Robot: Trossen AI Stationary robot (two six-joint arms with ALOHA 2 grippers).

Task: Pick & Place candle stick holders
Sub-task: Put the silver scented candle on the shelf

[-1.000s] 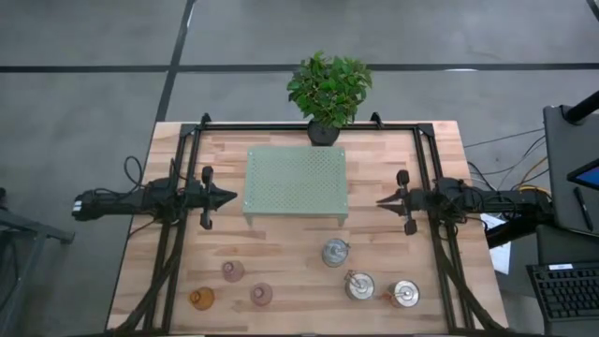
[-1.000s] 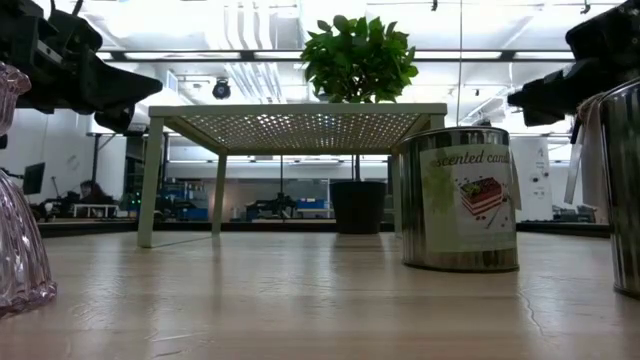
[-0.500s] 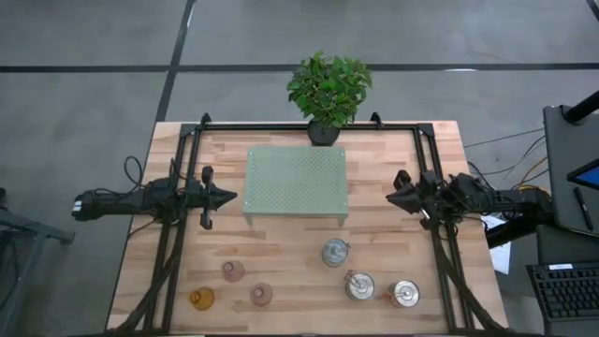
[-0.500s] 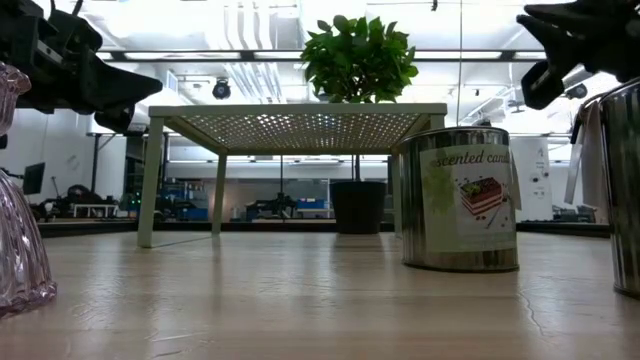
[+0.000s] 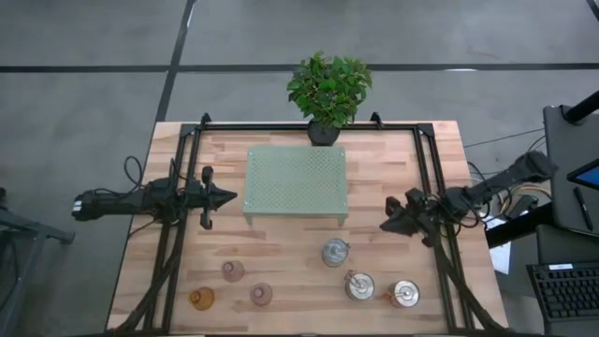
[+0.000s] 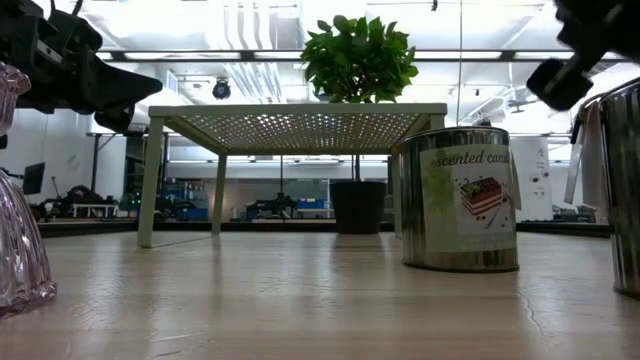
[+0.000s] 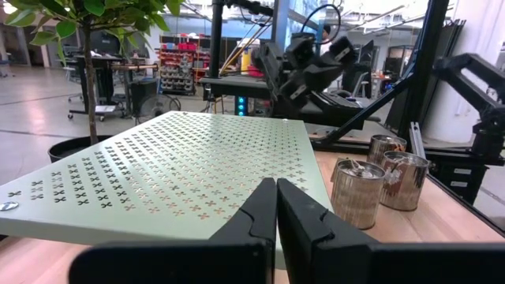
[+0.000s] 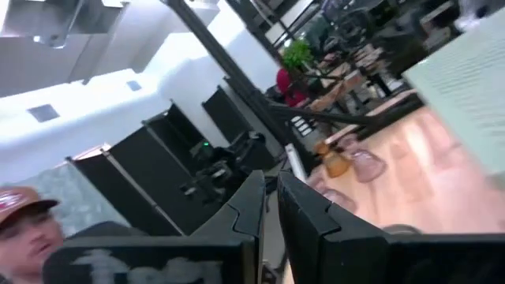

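Observation:
Three shiny silver candle stick holders (image 5: 336,252) (image 5: 359,285) (image 5: 404,294) stand on their bases at the table's near right. Two pinkish glass holders (image 5: 233,271) (image 5: 261,294) and an amber one (image 5: 201,299) stand at the near left. My left gripper (image 5: 232,197) hovers shut and level, left of the pale green perforated stand (image 5: 295,183). My right gripper (image 5: 384,227) hovers shut to the right of the stand. It is rolled over and aimed at the table's left, a little toward its near edge. It hangs above and right of the nearest silver holder and touches nothing.
The green stand (image 7: 173,173) rests on its legs mid-table, with a black-potted plant (image 5: 328,89) behind it at the far edge. Black frame rails (image 5: 178,234) run along both sides. A person in a cap (image 8: 24,213) shows beyond the table in the right wrist view.
My right gripper has swung toward the table's near edge and risen a little. It has rolled about its own axis and stayed shut. The left arm and all holders have kept still.

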